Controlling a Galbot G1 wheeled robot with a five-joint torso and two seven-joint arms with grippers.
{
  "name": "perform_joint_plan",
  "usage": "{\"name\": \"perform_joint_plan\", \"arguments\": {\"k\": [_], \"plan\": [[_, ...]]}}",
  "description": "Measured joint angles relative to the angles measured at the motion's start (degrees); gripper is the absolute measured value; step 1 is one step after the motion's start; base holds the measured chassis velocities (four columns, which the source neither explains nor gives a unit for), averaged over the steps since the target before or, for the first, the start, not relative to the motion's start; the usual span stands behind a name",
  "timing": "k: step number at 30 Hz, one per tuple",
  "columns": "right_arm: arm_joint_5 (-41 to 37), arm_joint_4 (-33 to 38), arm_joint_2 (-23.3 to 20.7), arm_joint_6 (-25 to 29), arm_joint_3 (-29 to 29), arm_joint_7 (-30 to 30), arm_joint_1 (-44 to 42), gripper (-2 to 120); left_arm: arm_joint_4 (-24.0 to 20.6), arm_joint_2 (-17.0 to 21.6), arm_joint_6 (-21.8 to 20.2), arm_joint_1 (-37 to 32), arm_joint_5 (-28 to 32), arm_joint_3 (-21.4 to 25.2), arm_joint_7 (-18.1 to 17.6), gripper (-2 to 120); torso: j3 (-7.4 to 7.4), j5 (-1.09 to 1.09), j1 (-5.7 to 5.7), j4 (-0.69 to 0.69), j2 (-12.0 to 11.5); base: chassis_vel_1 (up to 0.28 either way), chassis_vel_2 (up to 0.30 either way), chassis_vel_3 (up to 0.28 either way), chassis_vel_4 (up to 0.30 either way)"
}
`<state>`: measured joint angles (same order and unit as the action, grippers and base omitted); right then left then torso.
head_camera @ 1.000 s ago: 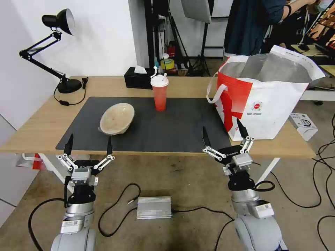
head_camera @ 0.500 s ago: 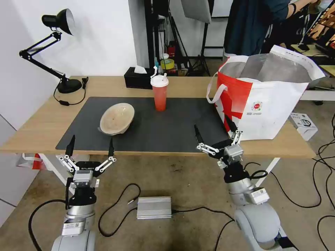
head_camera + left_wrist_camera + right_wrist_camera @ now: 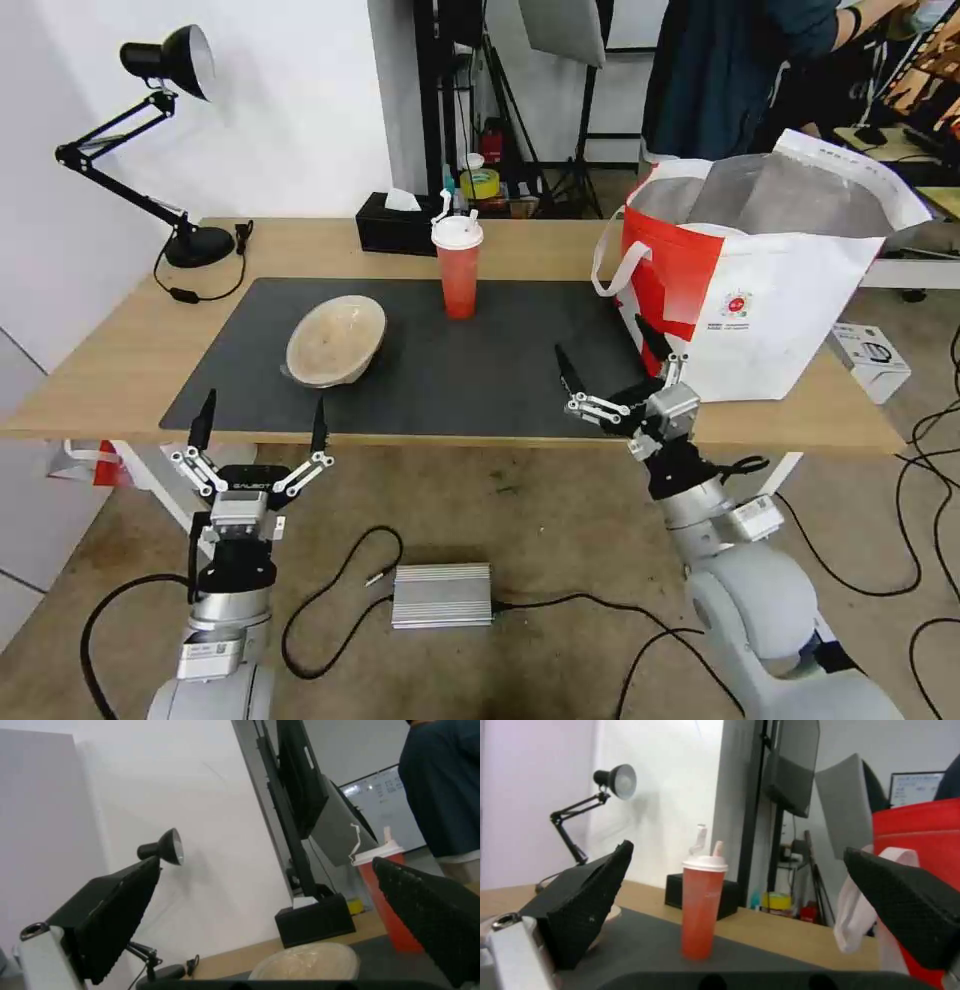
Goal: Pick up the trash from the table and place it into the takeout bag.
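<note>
Closest to the robot, both arms sit at the front edge of the bench [image 3: 120,370]. The left hand [image 3: 259,430] hovers just in front of that edge, above the bench top's height, fingers spread wide with nothing in them, pointing up toward the beige bowl. The right hand [image 3: 615,368] is raised a bit higher, its tips over the near right part of the dark grey mat [image 3: 480,370], also wide open and empty, right beside the front face of the takeout bag [image 3: 790,310].

On the floor between the arms there's a silver metal box [image 3: 441,595] with cables running off it.

Moving onto the mat: the shallow beige bowl [image 3: 335,339] sits left of centre, tipped a little to one side. From the left wrist view it shows low down [image 3: 307,962], between that hand's two fingers. Farther back, near the mat's far edge, the red drink cup [image 3: 458,267] stands upright with its white lid and straws; the right wrist view has it dead centre [image 3: 702,905] between the open fingers, well apart from both.

The takeout bag stands on the right end of the bench, mouth open, foil lining showing, white strap hanging off its left side.

At the back: a black tissue box [image 3: 398,225] just behind the cup, and a black desk lamp [image 3: 165,150] on the far left corner.
</note>
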<state>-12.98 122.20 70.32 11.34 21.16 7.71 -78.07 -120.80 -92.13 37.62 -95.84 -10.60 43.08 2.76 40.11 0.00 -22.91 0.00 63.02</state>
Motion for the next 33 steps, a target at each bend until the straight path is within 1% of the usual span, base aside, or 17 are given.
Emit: {"name": "perform_joint_plan", "arguments": {"k": [4,7,8,12,21,33], "plan": [[-1.39,-0.21,-0.72,-1.53,-0.5,0.58,1.39,100,0.05,0.0,0.05,0.04,-0.24,0.0,-0.02,100,0.0,0.0,0.0,0.0,0.0,0.0,0.0,0.0,0.0],[-3.2,-0.26,-1.86,-4.14,-1.05,1.54,2.92,100,0.15,0.0,0.06,0.14,-0.48,-0.03,-0.02,100,0.0,0.0,0.0,0.0,0.0,0.0,0.0,0.0,0.0],[-3.2,-0.26,-1.86,-4.14,-1.05,1.54,2.92,100,0.15,0.0,0.06,0.14,-0.48,-0.03,-0.02,100,0.0,0.0,0.0,0.0,0.0,0.0,0.0,0.0,0.0],[-4.48,-0.81,-3.13,-7.05,-1.94,2.25,5.39,100,0.37,0.0,0.1,0.23,-0.68,-0.05,-0.03,100,0.0,0.0,0.0,0.0,0.0,0.0,0.0,0.0,0.0],[-5.94,-2.03,-4.28,-10.26,-3.43,2.48,9.09,100,0.74,0.0,0.2,0.43,-0.9,-0.03,-0.03,100,0.0,0.0,0.0,0.0,0.0,0.0,0.0,0.0,0.0],[-8.15,-3.33,-5.8,-12.74,-4.87,2.46,13.47,100,1.35,0.0,0.51,0.58,-1.36,-0.19,-0.04,100,0.0,0.0,0.0,0.0,0.0,0.0,0.0,0.0,0.0]]}}
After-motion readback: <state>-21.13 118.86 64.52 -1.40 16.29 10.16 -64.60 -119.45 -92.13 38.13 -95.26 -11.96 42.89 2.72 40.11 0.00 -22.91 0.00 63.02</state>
